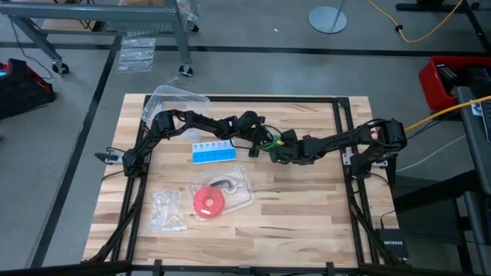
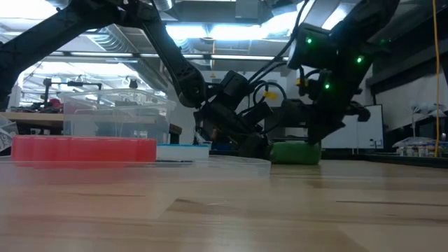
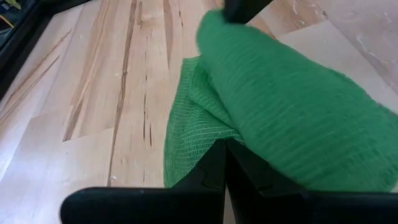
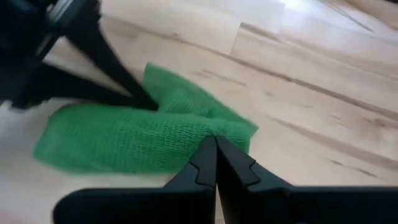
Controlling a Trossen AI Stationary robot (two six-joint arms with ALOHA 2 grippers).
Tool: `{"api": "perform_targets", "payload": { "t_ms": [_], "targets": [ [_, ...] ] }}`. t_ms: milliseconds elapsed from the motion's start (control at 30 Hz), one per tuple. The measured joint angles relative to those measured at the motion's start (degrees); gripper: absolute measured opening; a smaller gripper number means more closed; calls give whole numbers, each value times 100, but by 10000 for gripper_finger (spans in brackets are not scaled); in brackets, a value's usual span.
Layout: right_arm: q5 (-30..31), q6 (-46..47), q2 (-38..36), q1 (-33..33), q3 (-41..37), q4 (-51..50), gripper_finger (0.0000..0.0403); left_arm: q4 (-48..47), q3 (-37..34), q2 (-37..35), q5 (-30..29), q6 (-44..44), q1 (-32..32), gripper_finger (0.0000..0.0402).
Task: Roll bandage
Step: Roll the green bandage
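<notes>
Pale wooden desk (image 1: 291, 199) inside a dark frame, standing on a grey floor. High view: both arms reach toward the desk's middle, where the left hand (image 1: 270, 140) and the right hand (image 1: 276, 151) meet over the bandage (image 1: 268, 142), of which only a thin green edge shows between them. A blue-and-white pill box (image 1: 209, 151) lies just beside the left arm; a red disc (image 1: 207, 201) rests in a clear tray (image 1: 244, 192) nearer the front edge, with a clear bag (image 1: 167, 211) beside it and a clear container (image 1: 178, 100) at the far edge.

Low view: the bandage (image 2: 295, 152) sits on the desk as a low green bundle beneath the two dark hands.

Left wrist view: the left hand's fingers (image 3: 214, 168), pressed together, pinch a fold of the bandage (image 3: 292, 130).

Right wrist view: the right hand's fingers (image 4: 214, 163), also pressed together, touch the edge of the crumpled bandage (image 4: 124, 140); the left hand (image 4: 144, 101) pinches its far side.
</notes>
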Motion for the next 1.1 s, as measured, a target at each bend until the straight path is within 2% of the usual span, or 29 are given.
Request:
{"api": "perform_targets", "payload": {
  "t_ms": [200,567,933,1100],
  "targets": [
    [47,-134,294,-181,-321,1018,5,-44,-14,-104,-24,1,97,1],
    [207,-184,451,-272,-331,1113,5,-76,-6,-298,6,-1,178,1],
    [74,-989,464,-828,-351,1671,5,-647,-4,-546,-22,0,186,1],
    [58,-1060,468,-946,-355,1720,5,-971,-4,-614,-40,11,185,1]
  ]
}}
